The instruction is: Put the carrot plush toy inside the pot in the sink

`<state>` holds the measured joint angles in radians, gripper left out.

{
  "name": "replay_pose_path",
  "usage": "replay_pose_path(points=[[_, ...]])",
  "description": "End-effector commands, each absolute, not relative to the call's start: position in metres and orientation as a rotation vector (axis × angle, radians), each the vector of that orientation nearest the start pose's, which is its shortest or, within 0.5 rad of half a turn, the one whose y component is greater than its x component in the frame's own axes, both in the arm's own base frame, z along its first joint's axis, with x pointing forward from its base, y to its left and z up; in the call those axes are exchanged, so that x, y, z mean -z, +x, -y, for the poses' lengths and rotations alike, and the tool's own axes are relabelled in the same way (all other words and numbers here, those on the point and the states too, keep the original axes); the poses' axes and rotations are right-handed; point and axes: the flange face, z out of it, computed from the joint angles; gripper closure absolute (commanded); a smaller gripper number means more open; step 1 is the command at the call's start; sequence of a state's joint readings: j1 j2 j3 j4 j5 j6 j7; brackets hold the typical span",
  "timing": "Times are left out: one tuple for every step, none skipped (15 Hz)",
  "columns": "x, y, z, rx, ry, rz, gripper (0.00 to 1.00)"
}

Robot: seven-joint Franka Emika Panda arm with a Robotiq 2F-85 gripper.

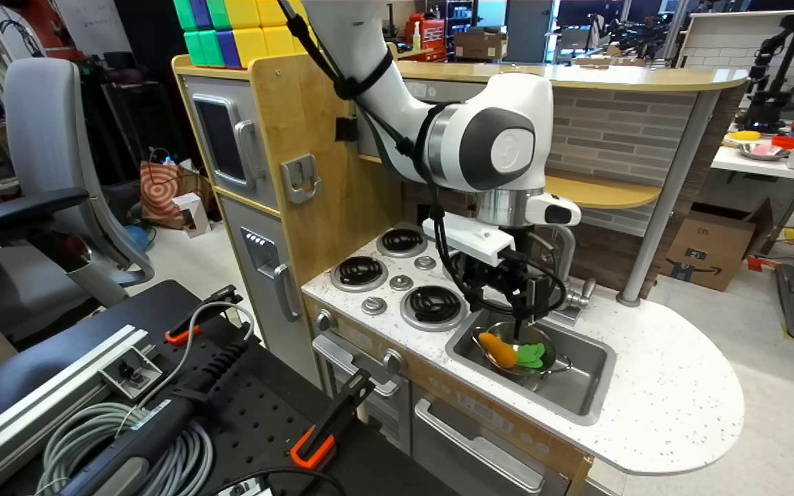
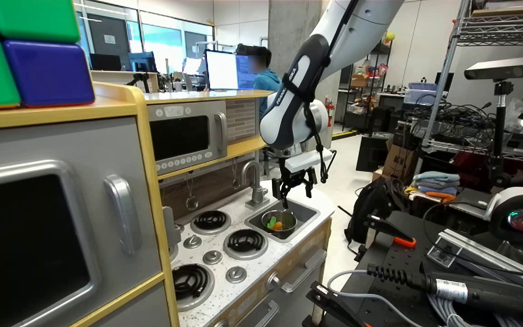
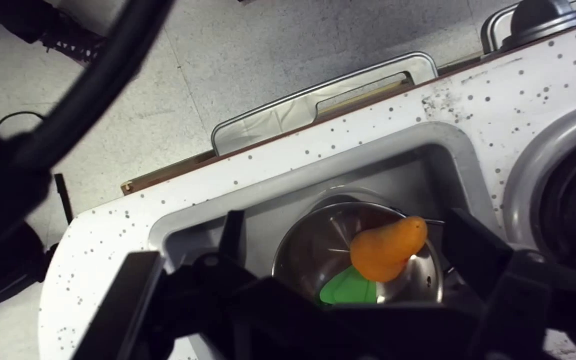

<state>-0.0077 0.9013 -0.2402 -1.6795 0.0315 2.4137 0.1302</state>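
The plump orange carrot plush toy [image 3: 387, 250] with its bright green leafy top [image 3: 352, 288] lies inside a round, shiny metal pot [image 3: 305, 245]. The black two-fingered tool [image 2: 296, 196] hangs just above the pot, its fingers spread well apart with nothing in their hold. In the wrist view the carrot's narrow end points to the upper right and overlaps the pot's rim, while the leafy top lies near the lower centre of the frame, partly hidden by the tool. The pot stands in a grey rectangular sink [image 1: 579, 372], right of the lower centre of the frame in an exterior view, nearer the sink's end beside a round black coil burner [image 1: 433, 303]. A white, dark-speckled bench [image 1: 676, 393] surrounds both sink and burner. At the right of the same frame, a brown cardboard box [image 1: 710, 240] stands with a flap raised; at the left stands a tan bag [image 1: 160, 189] with a red-and-white ring pattern. What either contains cannot be told.
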Motion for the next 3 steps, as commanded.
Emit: replay_pose_path(points=[[-0.114, 0.611, 0.161, -0.266, -3.304, -0.472, 0.00], [-0.092, 0.625, 0.157, -0.252, -3.278, -0.515, 0.00], [-0.098, 0.624, 0.160, -0.246, -3.281, -0.516, 0.00]])
